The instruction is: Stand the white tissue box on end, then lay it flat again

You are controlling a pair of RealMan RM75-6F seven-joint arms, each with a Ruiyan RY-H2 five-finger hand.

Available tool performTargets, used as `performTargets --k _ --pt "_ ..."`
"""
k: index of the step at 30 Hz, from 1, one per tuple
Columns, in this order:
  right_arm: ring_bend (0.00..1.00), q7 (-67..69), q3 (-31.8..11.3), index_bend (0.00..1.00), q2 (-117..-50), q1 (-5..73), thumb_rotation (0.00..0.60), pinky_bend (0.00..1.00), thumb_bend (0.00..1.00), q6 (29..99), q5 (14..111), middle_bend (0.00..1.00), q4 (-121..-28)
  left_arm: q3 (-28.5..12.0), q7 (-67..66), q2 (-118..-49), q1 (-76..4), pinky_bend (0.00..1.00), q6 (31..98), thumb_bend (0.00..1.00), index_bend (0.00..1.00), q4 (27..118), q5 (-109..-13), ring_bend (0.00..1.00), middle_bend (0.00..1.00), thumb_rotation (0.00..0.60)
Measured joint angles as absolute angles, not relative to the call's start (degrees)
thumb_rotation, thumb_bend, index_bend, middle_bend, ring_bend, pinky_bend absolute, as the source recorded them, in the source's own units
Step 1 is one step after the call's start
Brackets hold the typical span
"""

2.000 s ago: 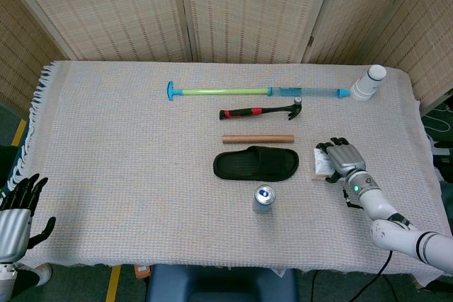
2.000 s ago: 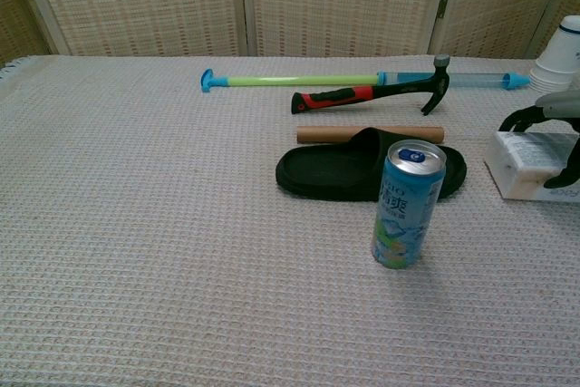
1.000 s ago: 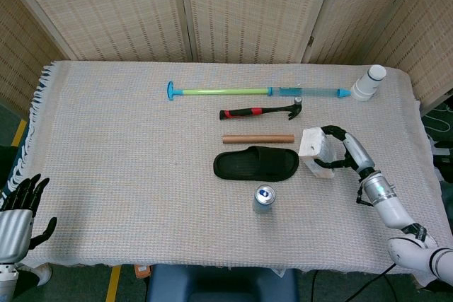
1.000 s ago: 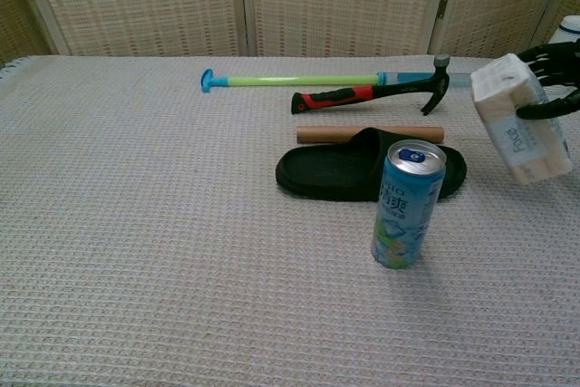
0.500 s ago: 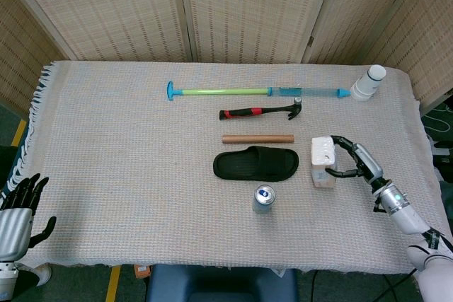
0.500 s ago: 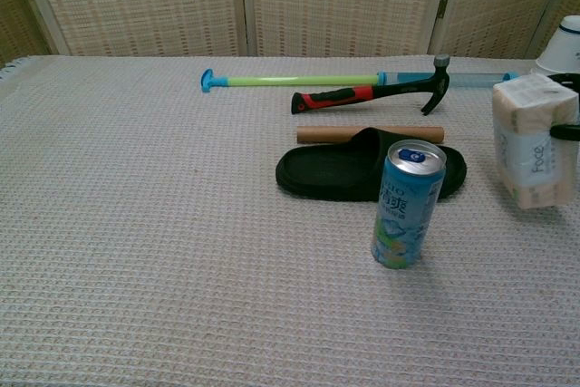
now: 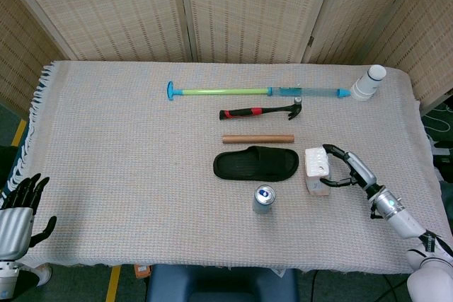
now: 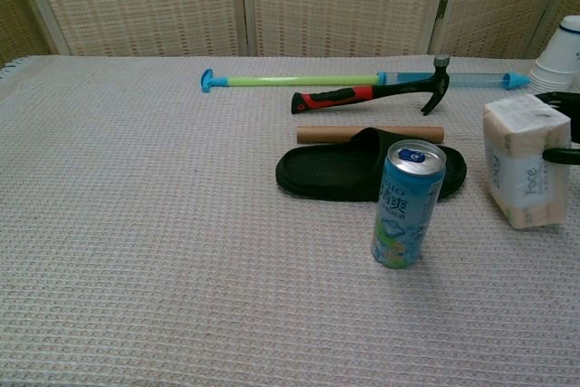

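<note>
My right hand (image 7: 348, 168), fingers (image 7: 331, 151) clamped on the white tissue box (image 7: 316, 170), has brought it from flat to upright beside the black slipper (image 7: 256, 164) on the counter (image 7: 127, 153), so I judge standing done, laying flat next.

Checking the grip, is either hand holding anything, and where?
The right hand holds the tissue box, standing on end, by its right side. The left hand holds nothing.

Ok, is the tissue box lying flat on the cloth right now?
No, the tissue box stands upright on its end, with the right hand at its side.
</note>
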State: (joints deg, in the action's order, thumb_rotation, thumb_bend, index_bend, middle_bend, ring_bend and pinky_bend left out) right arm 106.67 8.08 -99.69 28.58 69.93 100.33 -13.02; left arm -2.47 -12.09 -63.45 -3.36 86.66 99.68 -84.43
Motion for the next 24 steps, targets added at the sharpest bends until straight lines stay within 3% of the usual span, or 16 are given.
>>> performTargets --k 14,21,24 --pt "0.14 98.19 9.96 0.28 -94.13 27.81 0.6 0.0 0.18 70.21 100.49 0.4 -19.33 -2.17 -12.02 -63.5 -3.18 0.15 87.46 0.35 0.07 99.78 -85.71 0.0 0.0 0.6" --pt "0.03 95.73 10.0 0.1 -92.64 28.28 0.6 0.0 0.17 68.84 99.71 0.23 -22.74 -2.24 -11.82 -63.44 -3.14 0.15 87.54 0.34 0.07 99.75 -85.61 0.0 0.0 0.6" --pt "0.0 95.04 10.31 0.01 -92.0 28.66 0.6 0.0 0.12 67.99 99.7 0.15 -23.95 -2.22 -11.81 -63.43 -3.12 0.15 87.58 0.34 0.07 99.77 -85.66 0.0 0.0 0.6"
